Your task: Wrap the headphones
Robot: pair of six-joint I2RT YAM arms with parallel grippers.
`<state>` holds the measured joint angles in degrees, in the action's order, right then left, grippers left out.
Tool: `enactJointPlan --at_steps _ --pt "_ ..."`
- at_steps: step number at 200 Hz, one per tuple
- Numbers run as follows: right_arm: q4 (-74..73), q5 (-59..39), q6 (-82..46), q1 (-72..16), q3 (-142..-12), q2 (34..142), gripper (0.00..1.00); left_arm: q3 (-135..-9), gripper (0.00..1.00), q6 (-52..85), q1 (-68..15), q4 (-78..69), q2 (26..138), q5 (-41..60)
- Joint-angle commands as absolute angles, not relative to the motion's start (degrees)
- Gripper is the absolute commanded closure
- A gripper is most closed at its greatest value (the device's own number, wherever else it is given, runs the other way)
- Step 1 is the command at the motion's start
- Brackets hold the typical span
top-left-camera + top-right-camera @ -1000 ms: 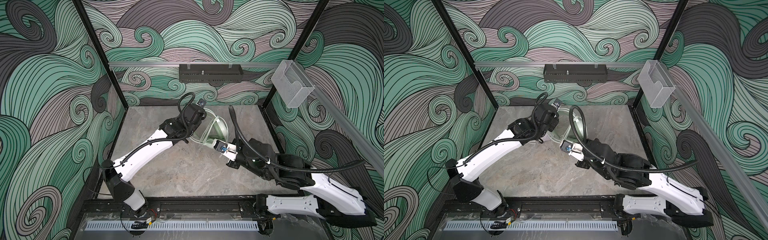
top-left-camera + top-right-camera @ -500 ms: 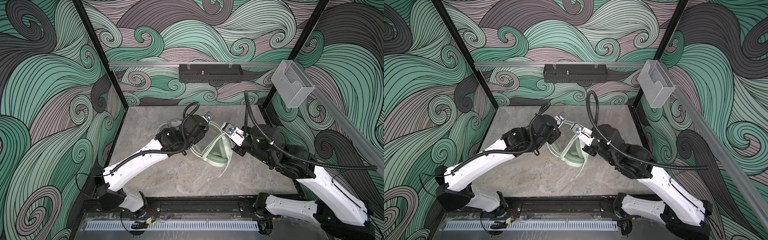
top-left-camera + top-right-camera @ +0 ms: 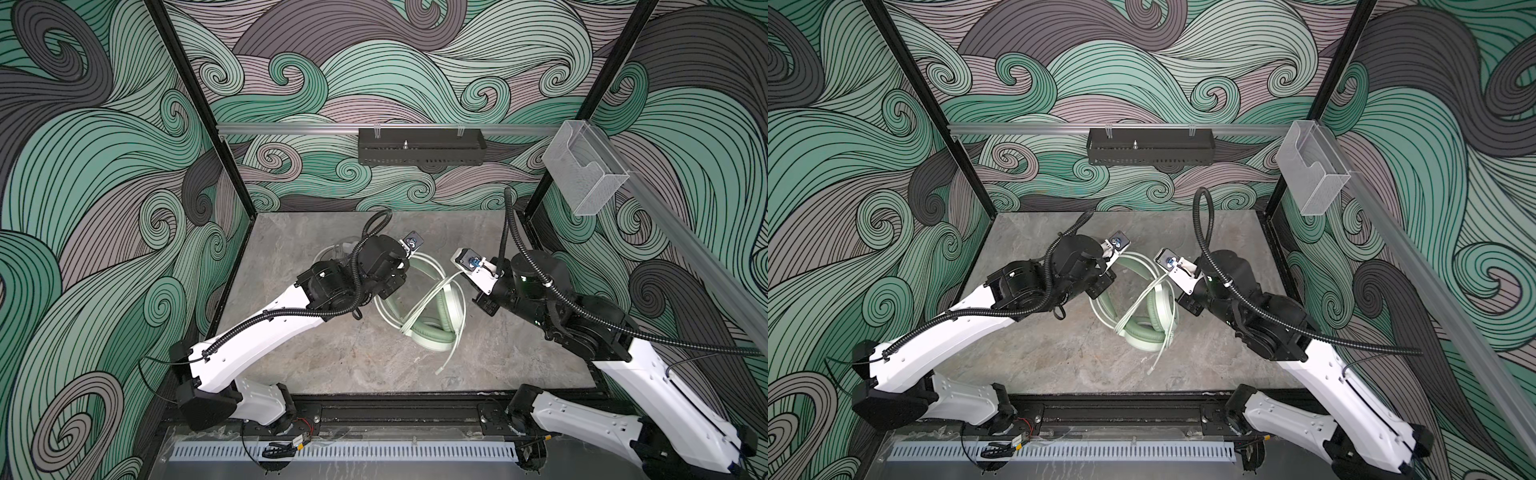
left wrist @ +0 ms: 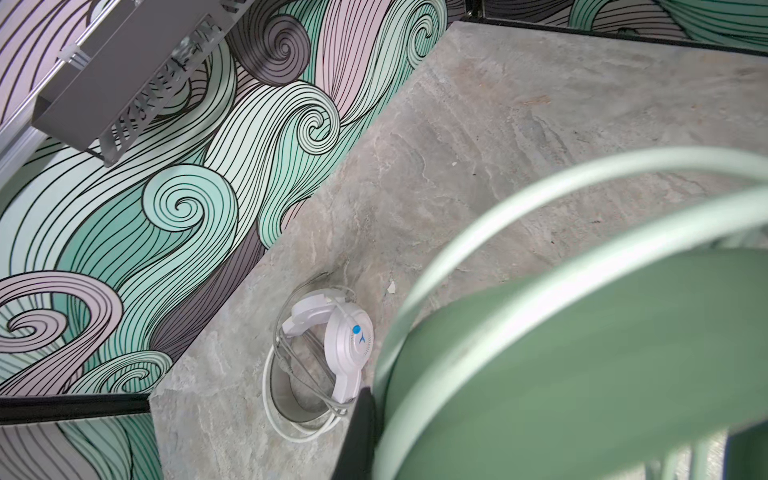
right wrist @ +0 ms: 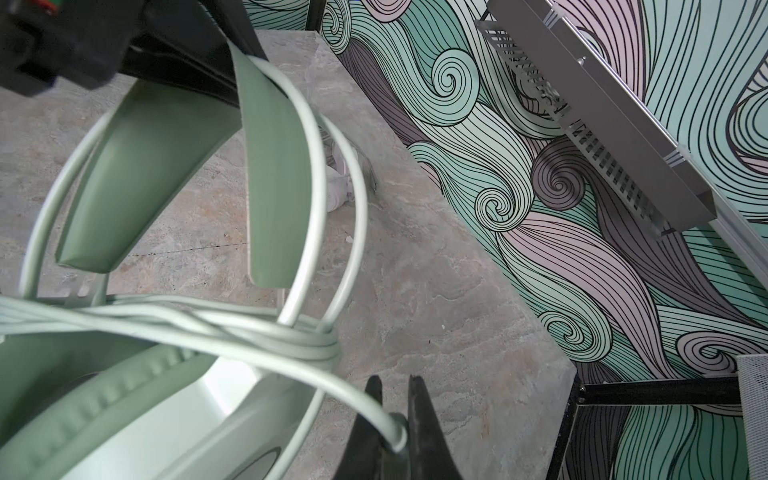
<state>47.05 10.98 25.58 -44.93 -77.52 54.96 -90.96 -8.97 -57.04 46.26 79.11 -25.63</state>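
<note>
The mint green headphones (image 3: 436, 328) hang tilted over the middle of the table in both top views (image 3: 1142, 332), with the pale cable (image 3: 428, 299) crossing the earcups in several turns. My left gripper (image 3: 392, 291) is shut on their headband (image 4: 582, 353); one black finger (image 4: 357, 432) shows beside it. My right gripper (image 5: 395, 384) is shut on the cable (image 5: 390, 428), just right of the headset (image 3: 462, 277). The cable's free end (image 3: 446, 365) hangs over the table. The white headphones (image 4: 332, 353) lie wrapped near the back left, mostly hidden behind my left arm (image 3: 338, 253).
A black tray (image 3: 419, 145) hangs on the back rail and a grey mesh box (image 3: 582, 174) on the right rail. Patterned walls close the table on three sides; a black frame (image 3: 395, 409) runs along the front.
My right gripper swung from the front of the green headphones round to their right with the cable. My left gripper brought the headset a little toward the front.
</note>
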Motion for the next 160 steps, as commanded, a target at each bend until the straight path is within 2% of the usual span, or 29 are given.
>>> enactJointPlan --at_steps 1,59,129,160 --pt "42.68 6.81 24.05 -42.42 -76.17 54.4 1.0 -94.39 1.0 -5.52 -57.59 46.68 76.47 -21.25" --pt "38.8 -0.6 19.88 -37.16 -71.1 52.59 0.94 -95.51 1.0 -3.6 -57.57 47.61 75.6 -19.18" --pt "36.39 -2.03 20.0 -35.98 -66.38 49.22 0.73 -96.51 1.0 -2.32 -57.6 49.12 77.0 -20.81" --pt "36.48 -0.71 19.61 -35.5 -64.68 48.48 0.59 -97.29 1.0 -0.43 -57.57 50.44 78.04 -21.63"
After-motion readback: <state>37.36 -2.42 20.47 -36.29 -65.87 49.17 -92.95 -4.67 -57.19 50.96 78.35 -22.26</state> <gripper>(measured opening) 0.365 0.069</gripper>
